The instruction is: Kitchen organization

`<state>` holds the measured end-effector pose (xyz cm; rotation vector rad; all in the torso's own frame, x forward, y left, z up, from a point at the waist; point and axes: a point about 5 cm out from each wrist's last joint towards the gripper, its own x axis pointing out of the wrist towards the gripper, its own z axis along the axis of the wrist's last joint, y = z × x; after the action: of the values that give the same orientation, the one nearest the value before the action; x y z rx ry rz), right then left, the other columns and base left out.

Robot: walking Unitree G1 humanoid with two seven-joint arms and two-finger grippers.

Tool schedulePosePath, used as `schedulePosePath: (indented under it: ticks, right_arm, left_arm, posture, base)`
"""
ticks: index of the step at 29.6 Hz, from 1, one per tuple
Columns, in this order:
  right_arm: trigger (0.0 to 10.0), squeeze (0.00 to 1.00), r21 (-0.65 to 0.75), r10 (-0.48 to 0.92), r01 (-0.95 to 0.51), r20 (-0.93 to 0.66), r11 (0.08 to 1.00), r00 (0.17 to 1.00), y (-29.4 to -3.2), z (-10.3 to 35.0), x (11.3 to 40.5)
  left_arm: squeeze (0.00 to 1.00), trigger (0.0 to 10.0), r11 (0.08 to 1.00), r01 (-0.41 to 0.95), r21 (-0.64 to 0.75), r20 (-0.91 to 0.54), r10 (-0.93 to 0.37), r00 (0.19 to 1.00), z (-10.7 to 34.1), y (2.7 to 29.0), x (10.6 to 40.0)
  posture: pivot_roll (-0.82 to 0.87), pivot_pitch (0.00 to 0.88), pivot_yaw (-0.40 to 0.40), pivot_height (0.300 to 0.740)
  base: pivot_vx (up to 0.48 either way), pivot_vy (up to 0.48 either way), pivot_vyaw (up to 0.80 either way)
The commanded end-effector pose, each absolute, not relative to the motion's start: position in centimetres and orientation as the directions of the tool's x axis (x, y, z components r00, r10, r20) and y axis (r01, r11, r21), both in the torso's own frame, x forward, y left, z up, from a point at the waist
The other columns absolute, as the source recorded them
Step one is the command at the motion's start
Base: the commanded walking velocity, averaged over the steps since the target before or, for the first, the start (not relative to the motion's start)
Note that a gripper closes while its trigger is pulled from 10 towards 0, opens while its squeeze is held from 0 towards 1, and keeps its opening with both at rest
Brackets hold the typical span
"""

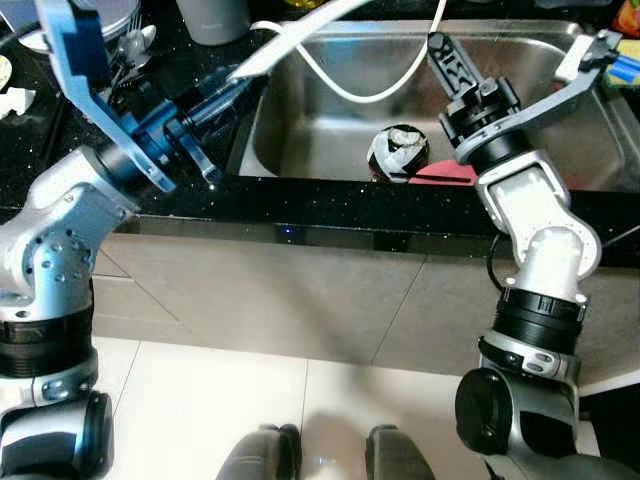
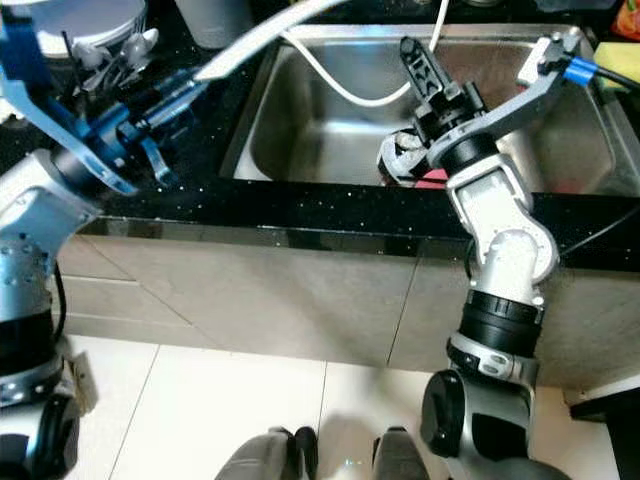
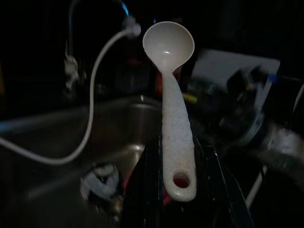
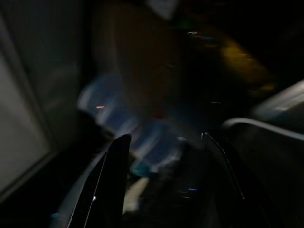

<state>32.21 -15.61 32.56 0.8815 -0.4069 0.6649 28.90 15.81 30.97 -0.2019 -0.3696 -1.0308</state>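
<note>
My left gripper (image 3: 175, 152) is shut on the handle of a white speckled ladle (image 3: 176, 123). The ladle's bowl (image 3: 168, 42) points out over the steel sink (image 1: 300, 110), and its long handle (image 1: 290, 40) slants across the sink's left rim. The right gripper (image 4: 165, 138) hovers over the sink's right half, open, with nothing between its fingers (image 4: 116, 171). One of its black fingers (image 1: 448, 58) points toward the back of the basin. A black-and-white object (image 1: 398, 152) lies on the sink floor by a pink piece (image 1: 447, 172).
A white hose (image 1: 335, 82) loops down into the sink. The black countertop (image 1: 300, 195) runs along the front. At the back left stand a grey cup (image 1: 215, 18), several utensils (image 1: 135, 48) and a white plate (image 2: 70, 18). A yellow sponge (image 1: 630, 47) sits at the right.
</note>
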Motion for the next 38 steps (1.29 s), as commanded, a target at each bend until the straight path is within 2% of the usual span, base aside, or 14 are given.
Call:
schedulePosePath:
  ticks: [1, 9, 11, 13, 14, 18, 31, 32, 33, 34, 35, 36, 38]
  right_arm:
    - [10.0, 0.00, 0.531, 0.417, -0.750, 0.624, 0.394, 0.660, -14.6, 33.4, 31.3]
    - [10.0, 0.00, 0.494, 0.460, -0.792, 0.645, 0.359, 0.611, -13.8, 33.9, 30.5]
    - [10.0, 0.00, 0.473, 0.507, -0.814, 0.638, 0.336, 0.580, -13.2, 33.9, 30.0]
    - [10.0, 0.00, 0.460, 0.535, -0.815, 0.616, 0.351, 0.578, -12.6, 33.6, 29.8]
    - [10.0, 0.00, 0.434, 0.582, -0.811, 0.566, 0.392, 0.584, -11.7, 33.1, 29.7]
    - [10.0, 0.00, 0.427, 0.614, -0.809, 0.529, 0.403, 0.586, -10.5, 32.5, 29.7]
    - [10.0, 0.00, 0.471, 0.587, -0.786, 0.527, 0.400, 0.614, -10.3, 32.4, 30.2]
    - [8.6, 0.00, 0.472, 0.583, -0.785, 0.528, 0.402, 0.617, -10.4, 32.4, 30.3]
    - [8.6, 0.00, 0.472, 0.583, -0.785, 0.528, 0.402, 0.617, -10.4, 32.4, 30.3]
    - [4.8, 0.00, 0.478, 0.573, -0.777, 0.529, 0.409, 0.626, -10.4, 32.4, 30.4]
    - [4.8, 0.00, 0.478, 0.573, -0.777, 0.529, 0.409, 0.626, -10.4, 32.4, 30.4]
    - [4.3, 0.00, 0.486, 0.562, -0.769, 0.527, 0.417, 0.638, -10.5, 32.4, 30.6]
    - [4.0, 0.00, 0.492, 0.554, -0.762, 0.526, 0.421, 0.645, -10.5, 32.4, 30.8]
  left_arm:
    - [0.00, 10.0, 0.503, 0.864, 0.021, 0.377, -0.805, 0.459, 30.9, 15.9, 28.7]
    - [0.00, 10.0, 0.487, 0.874, -0.001, 0.380, -0.808, 0.451, 30.7, 15.4, 28.7]
    - [0.00, 10.0, 0.480, 0.877, -0.003, 0.377, -0.812, 0.445, 30.5, 15.1, 28.6]
    - [0.00, 10.0, 0.475, 0.880, -0.005, 0.383, -0.812, 0.441, 30.5, 14.9, 28.6]
    - [0.00, 10.0, 0.466, 0.885, -0.006, 0.397, -0.811, 0.430, 30.6, 14.7, 28.5]
    - [0.00, 10.0, 0.457, 0.890, -0.004, 0.412, -0.810, 0.418, 30.8, 14.3, 28.6]
    - [0.00, 10.0, 0.458, 0.889, -0.017, 0.421, -0.803, 0.422, 30.5, 13.8, 28.6]
    - [0.00, 10.0, 0.457, 0.889, -0.019, 0.418, -0.804, 0.422, 30.4, 13.7, 28.6]
    - [0.00, 10.0, 0.457, 0.889, -0.019, 0.418, -0.804, 0.422, 30.4, 13.7, 28.6]
    - [0.00, 10.0, 0.449, 0.893, -0.026, 0.417, -0.807, 0.419, 30.2, 13.6, 28.6]
    - [0.00, 10.0, 0.449, 0.893, -0.026, 0.417, -0.807, 0.419, 30.2, 13.6, 28.6]
    - [0.00, 10.0, 0.439, 0.898, -0.032, 0.416, -0.811, 0.411, 30.1, 13.3, 28.5]
    - [0.00, 10.0, 0.435, 0.900, -0.034, 0.414, -0.813, 0.409, 29.9, 13.1, 28.4]
  posture:
    - [-0.09, 0.185, 0.102, 0.740]
    - [-0.09, 0.183, 0.101, 0.740]
    - [-0.09, 0.181, 0.098, 0.740]
    - [-0.09, 0.179, 0.095, 0.740]
    - [-0.09, 0.178, 0.095, 0.740]
    - [-0.09, 0.174, 0.094, 0.740]
    - [-0.09, 0.162, 0.090, 0.740]
    - [-0.09, 0.162, 0.090, 0.740]
    - [-0.09, 0.162, 0.090, 0.740]
    - [-0.09, 0.161, 0.090, 0.740]
    - [-0.09, 0.161, 0.090, 0.740]
    - [-0.09, 0.161, 0.090, 0.740]
    - [-0.09, 0.162, 0.090, 0.740]
  base:
    - [0.000, 0.000, 0.00]
    - [0.000, 0.000, 0.00]
    - [0.000, 0.000, 0.00]
    - [0.000, 0.000, 0.00]
    - [0.000, 0.000, 0.00]
    - [0.000, 0.000, 0.00]
    - [0.000, 0.000, 0.00]
    - [0.000, 0.000, 0.00]
    - [0.000, 0.000, 0.00]
    - [0.000, 0.000, 0.00]
    - [0.000, 0.000, 0.00]
    - [0.000, 0.000, 0.00]
    - [0.000, 0.000, 0.00]
